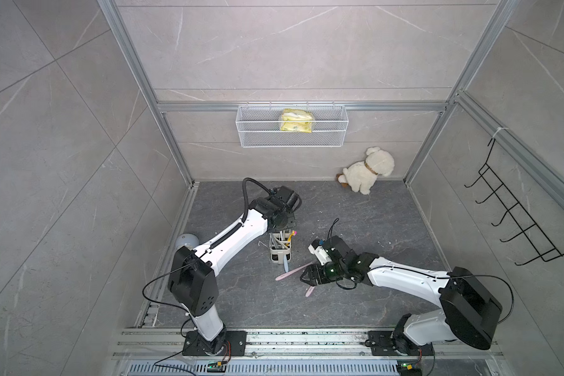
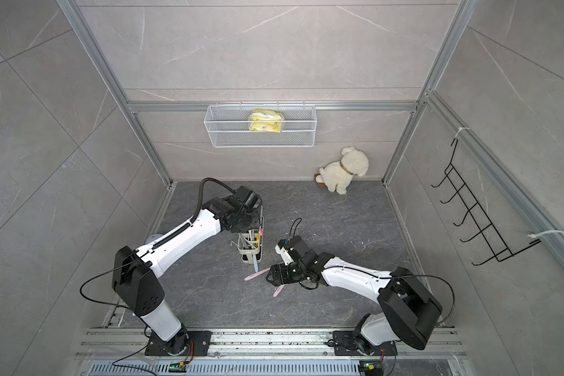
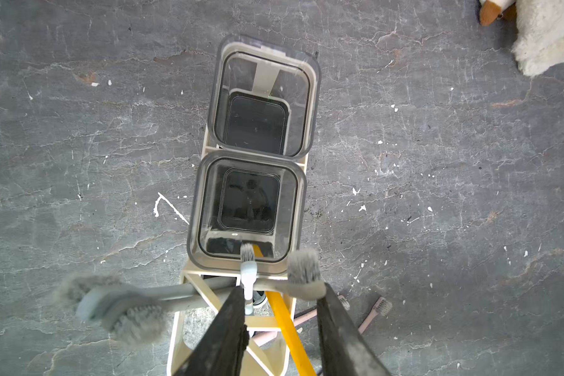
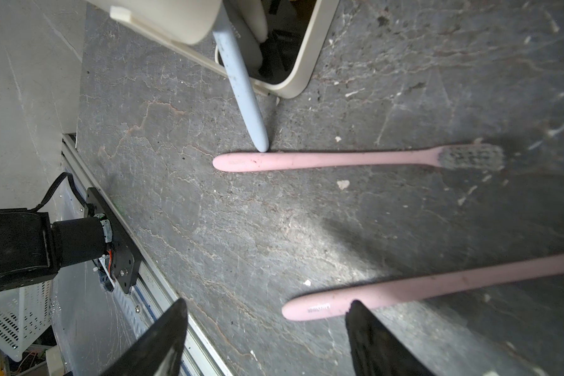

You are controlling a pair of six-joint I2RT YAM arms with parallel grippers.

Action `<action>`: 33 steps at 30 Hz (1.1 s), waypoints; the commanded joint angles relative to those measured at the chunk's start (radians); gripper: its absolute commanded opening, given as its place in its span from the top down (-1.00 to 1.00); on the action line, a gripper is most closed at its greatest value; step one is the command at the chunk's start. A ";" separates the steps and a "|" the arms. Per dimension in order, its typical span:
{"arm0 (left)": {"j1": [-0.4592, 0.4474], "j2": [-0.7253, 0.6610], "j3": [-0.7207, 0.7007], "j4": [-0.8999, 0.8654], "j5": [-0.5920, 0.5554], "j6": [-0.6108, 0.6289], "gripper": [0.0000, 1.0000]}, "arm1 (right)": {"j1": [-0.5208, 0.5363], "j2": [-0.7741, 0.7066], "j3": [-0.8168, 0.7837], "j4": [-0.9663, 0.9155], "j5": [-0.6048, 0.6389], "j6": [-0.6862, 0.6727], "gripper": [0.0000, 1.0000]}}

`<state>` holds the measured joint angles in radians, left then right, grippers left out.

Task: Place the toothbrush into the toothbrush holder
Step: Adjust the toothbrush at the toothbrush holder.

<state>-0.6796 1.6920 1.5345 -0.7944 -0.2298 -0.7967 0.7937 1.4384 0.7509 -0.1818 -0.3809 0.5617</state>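
The cream toothbrush holder stands on the dark floor, with two clear square cups at one end. Several toothbrushes lean in it: a yellow one, grey ones and a light blue one whose handle pokes out onto the floor. My left gripper hangs over the holder's slots, jaws apart, with the yellow handle passing between them. Two pink toothbrushes lie on the floor. My right gripper hovers open over the nearer pink handle, one finger beside it.
A white plush dog sits in the back right corner. A white mesh basket with a yellow pack hangs on the back wall. A black hook rack is on the right wall. A pale dome lies by the left arm.
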 commanded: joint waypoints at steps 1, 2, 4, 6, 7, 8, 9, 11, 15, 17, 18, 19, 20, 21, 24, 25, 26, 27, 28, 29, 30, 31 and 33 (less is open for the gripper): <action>0.005 -0.063 -0.017 0.022 -0.019 -0.019 0.12 | 0.005 0.004 -0.019 -0.002 0.015 -0.007 -0.56; 0.004 -0.068 -0.018 0.012 -0.029 -0.028 0.10 | 0.006 0.005 -0.019 0.000 0.014 -0.007 -0.56; 0.005 -0.098 -0.044 0.020 -0.061 -0.039 0.03 | 0.006 0.008 -0.021 0.001 0.014 -0.008 -0.56; 0.003 -0.137 -0.081 0.053 -0.077 -0.044 0.00 | 0.005 0.011 -0.021 0.004 0.013 -0.007 -0.56; 0.004 -0.159 -0.096 0.066 -0.089 -0.045 -0.01 | 0.006 0.014 -0.019 0.006 0.011 -0.006 -0.56; 0.005 -0.173 -0.107 0.073 -0.095 -0.046 -0.01 | 0.005 0.017 -0.019 0.007 0.011 -0.006 -0.56; 0.004 -0.190 -0.123 0.087 -0.103 -0.048 -0.02 | 0.006 0.019 -0.018 0.008 0.008 -0.006 -0.56; 0.003 -0.216 -0.142 0.107 -0.112 -0.048 -0.03 | 0.006 0.022 -0.016 0.013 0.005 -0.005 -0.56; 0.003 -0.221 -0.140 0.109 -0.107 -0.033 -0.02 | 0.007 0.029 -0.015 0.020 0.001 -0.001 -0.56; 0.002 -0.197 -0.123 0.101 -0.094 -0.024 0.03 | 0.007 0.034 -0.015 0.025 -0.002 0.002 -0.56; 0.000 -0.185 -0.118 0.102 -0.087 -0.024 0.09 | 0.007 0.037 -0.016 0.027 -0.002 0.003 -0.56; -0.003 -0.172 -0.117 0.104 -0.083 -0.023 0.14 | 0.007 0.039 -0.018 0.029 -0.002 0.003 -0.56; -0.006 -0.163 -0.116 0.107 -0.081 -0.023 0.17 | 0.007 0.041 -0.019 0.031 -0.001 0.004 -0.56; -0.008 -0.152 -0.113 0.108 -0.079 -0.024 0.17 | 0.009 0.043 -0.022 0.033 -0.003 0.005 -0.56; -0.011 -0.130 -0.113 0.108 -0.084 -0.025 0.18 | 0.008 0.043 -0.032 0.039 -0.001 0.006 -0.56; -0.011 -0.125 -0.114 0.108 -0.085 -0.024 0.18 | 0.009 0.045 -0.036 0.039 -0.001 0.006 -0.56; -0.011 -0.117 -0.111 0.108 -0.084 -0.024 0.19 | 0.009 0.045 -0.039 0.041 -0.001 0.006 -0.56; -0.011 -0.108 -0.108 0.107 -0.083 -0.024 0.19 | 0.009 0.046 -0.042 0.042 0.000 0.006 -0.56; -0.011 -0.098 -0.104 0.107 -0.080 -0.024 0.20 | 0.009 0.046 -0.045 0.044 0.001 0.006 -0.56; -0.011 -0.091 -0.101 0.107 -0.078 -0.022 0.20 | 0.009 0.048 -0.047 0.046 0.002 0.006 -0.56; -0.012 -0.081 -0.099 0.105 -0.077 -0.024 0.20 | 0.009 0.050 -0.048 0.047 0.002 0.007 -0.56; -0.013 -0.072 -0.096 0.104 -0.075 -0.022 0.20 | 0.009 0.051 -0.050 0.048 0.002 0.008 -0.56; -0.017 -0.058 -0.094 0.105 -0.075 -0.022 0.20 | 0.009 0.051 -0.053 0.052 0.004 0.008 -0.56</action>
<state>-0.6903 1.6222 1.3972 -0.7010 -0.3103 -0.8261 0.7948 1.4780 0.7158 -0.1417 -0.3817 0.5621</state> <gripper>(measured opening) 0.402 0.780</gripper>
